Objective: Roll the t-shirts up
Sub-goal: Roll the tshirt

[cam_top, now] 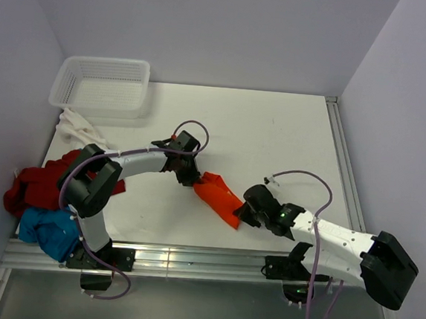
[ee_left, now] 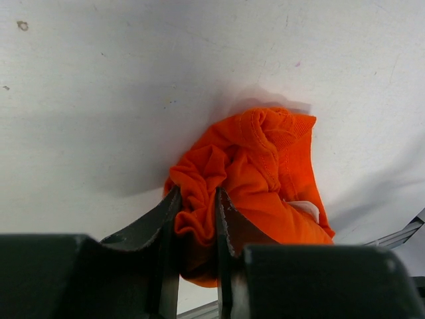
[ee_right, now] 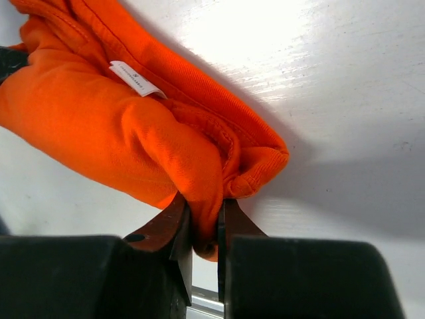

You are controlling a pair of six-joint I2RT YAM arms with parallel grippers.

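**Orange shirt pinched at both ends**

The orange t-shirt (cam_top: 218,197) lies bunched mid-table (cam_top: 275,135), toward the near edge. It looks soft, light and floppy, so I'd grip thick folds, not single layers. My left fingers (ee_left: 222,222) are clamped on its far-left end and my right fingers (ee_right: 229,226) on its near-right end. Both arms reach low, angled inward.

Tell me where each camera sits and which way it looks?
Top external: above and behind the bases, looking down on the table; left arm and right arm show.
Left wrist: on the left arm, looking along the left fingers, shut on the orange t-shirt.
Right wrist: on the right arm, looking along the right fingers, shut on that shirt's other end.
Shared: both wrist views show the orange t-shirt.
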